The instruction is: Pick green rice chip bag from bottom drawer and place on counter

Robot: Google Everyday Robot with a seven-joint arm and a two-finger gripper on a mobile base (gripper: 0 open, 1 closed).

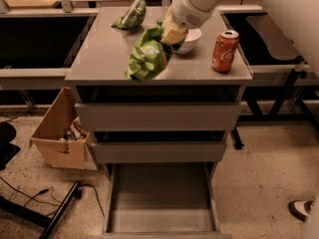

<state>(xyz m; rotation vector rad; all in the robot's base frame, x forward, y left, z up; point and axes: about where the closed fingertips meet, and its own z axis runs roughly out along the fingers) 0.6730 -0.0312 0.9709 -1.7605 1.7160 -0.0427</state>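
The bright lime-green rice chip bag hangs from my gripper over the front middle of the grey counter. Whether its lower end touches the counter I cannot tell. My gripper is shut on the bag's top end, and my white arm comes in from the upper right. The bottom drawer stands pulled out below, its flat grey floor bare.
On the counter stand a darker green bag at the back left, a white bowl behind my gripper, and an orange soda can at the right. A cardboard box sits on the floor at the left. Two upper drawers are shut.
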